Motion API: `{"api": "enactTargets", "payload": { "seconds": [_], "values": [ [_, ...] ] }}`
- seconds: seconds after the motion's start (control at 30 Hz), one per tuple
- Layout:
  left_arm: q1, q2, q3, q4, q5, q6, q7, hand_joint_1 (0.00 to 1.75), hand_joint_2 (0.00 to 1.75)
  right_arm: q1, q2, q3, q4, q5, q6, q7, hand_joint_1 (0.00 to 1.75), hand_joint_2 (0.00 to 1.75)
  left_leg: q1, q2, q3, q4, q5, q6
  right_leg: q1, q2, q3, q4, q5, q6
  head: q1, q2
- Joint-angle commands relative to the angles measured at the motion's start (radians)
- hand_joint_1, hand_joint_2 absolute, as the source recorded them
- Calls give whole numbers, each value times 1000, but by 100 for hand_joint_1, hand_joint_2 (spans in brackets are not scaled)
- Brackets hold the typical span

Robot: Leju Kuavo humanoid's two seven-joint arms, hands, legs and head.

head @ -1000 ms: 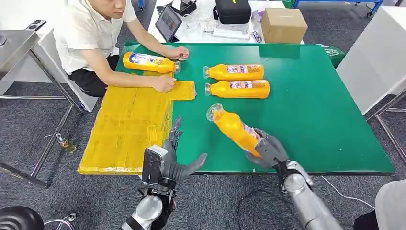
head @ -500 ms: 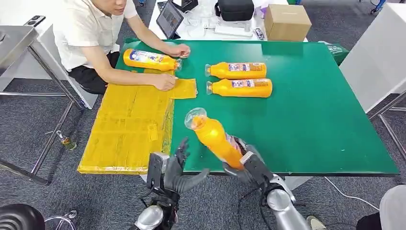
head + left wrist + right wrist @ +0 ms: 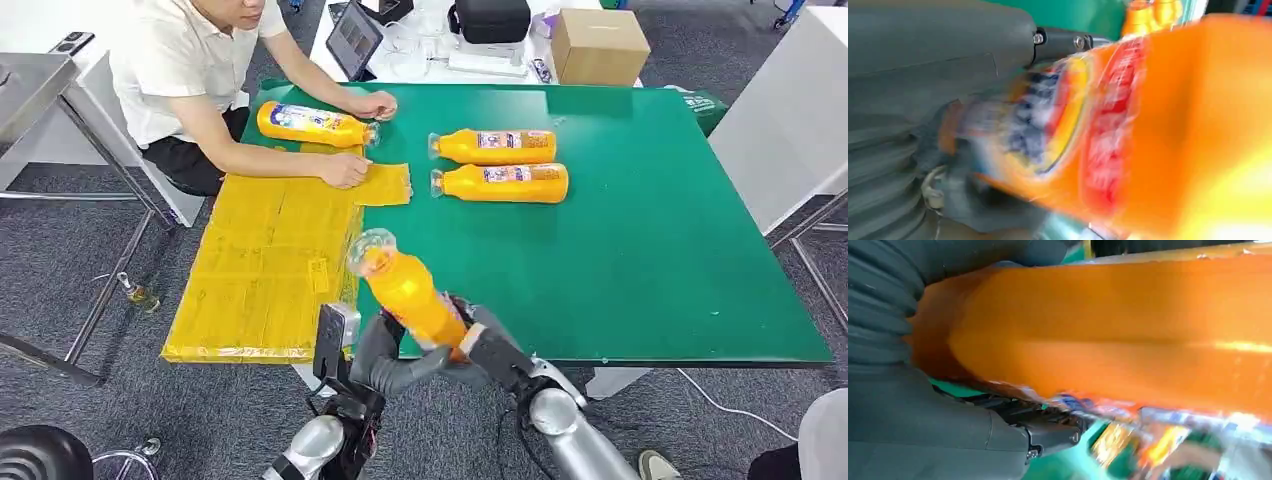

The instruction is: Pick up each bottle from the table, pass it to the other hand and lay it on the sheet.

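My right hand (image 3: 487, 348) grips the lower end of an orange juice bottle (image 3: 404, 289) and holds it tilted, cap up and to the left, over the near edge of the green table (image 3: 650, 230). My left hand (image 3: 383, 355) is right beside it, thumb reaching under the bottle and fingers spread along its side. The left wrist view has the bottle (image 3: 1158, 140) blurred against the palm (image 3: 923, 100). In the right wrist view the bottle (image 3: 1108, 335) lies in the right hand (image 3: 913, 415). The yellow sheet (image 3: 265, 270) lies at the left.
Two more orange bottles (image 3: 492, 146) (image 3: 500, 183) lie side by side mid-table. A person sits at the far left with hands (image 3: 345, 172) on the sheet's far end, next to another bottle (image 3: 312, 125). A cardboard box (image 3: 596, 46) and a tablet (image 3: 354, 40) stand behind.
My right hand has carried the bottle left and toward me, to the left hand. The left hand's fingers have come up against the bottle.
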Motion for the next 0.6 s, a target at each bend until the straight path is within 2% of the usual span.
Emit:
{"api": "enactTargets", "payload": {
  "seconds": [0.03, 0.2, 0.3, 0.33, 0.37, 0.47, 0.5, 0.53, 0.6],
  "values": [
    [-60, 8, -22, 40, 13, -20, -2, 0, 175, -79, 13, 134, 143, 5, 7, 2, 175, 175, 0, 0, 3, -1, 0, 1, 1, -2, 3, -1, -1, -3, 0, 0],
    [-53, -7, 28, 0, -6, 85, -79, 0, 175, -62, 7, 159, 152, 40, -32, 18, 175, 175, 0, 1, 4, -1, -1, 1, 1, -1, 4, -1, -1, -3, 0, 0],
    [-55, -8, 49, -17, 22, 90, -64, 0, 175, -44, 0, 162, 151, 35, -40, 14, 175, 175, 1, -1, 2, 0, 0, 1, 2, -2, 2, -1, -1, -3, 1, 0],
    [-61, -7, 58, -9, 47, 80, -46, 0, 175, -47, -5, 172, 150, 45, -44, 9, 175, 175, 2, -1, 6, -1, -2, 2, 3, -4, 7, -2, -2, -5, 1, 0],
    [-71, -13, 75, 14, 80, 73, -32, 0, 175, -51, -4, 181, 152, 52, -50, 4, 175, 175, 0, -1, 1, -1, 0, 1, 1, -3, 2, -1, -1, -2, 0, 0],
    [-95, -17, 92, 65, 131, 38, -22, 0, 175, -58, 2, 197, 141, 52, -44, -2, 175, 175, 1, 0, 3, 0, 0, 1, 1, -2, 3, -1, -1, -3, 0, 0],
    [-104, -16, 87, 81, 133, 32, -27, 168, 175, -59, 3, 200, 137, 51, -45, -2, 175, 175, 1, 1, 3, 0, 0, 1, 2, -1, 3, -1, 0, -3, 1, 0],
    [-108, -15, 83, 89, 129, 32, -31, 175, 175, -58, 4, 199, 134, 47, -47, -2, 175, 175, 1, 0, 3, 0, 0, 1, 2, -2, 3, -1, -1, -4, 0, 0],
    [-112, -16, 80, 107, 124, 31, -43, 175, 175, -54, 5, 193, 123, 35, -50, 0, 175, 175, 1, 0, 3, 0, 0, 1, 2, -2, 4, -1, -1, -4, 0, 0]
  ]
}}
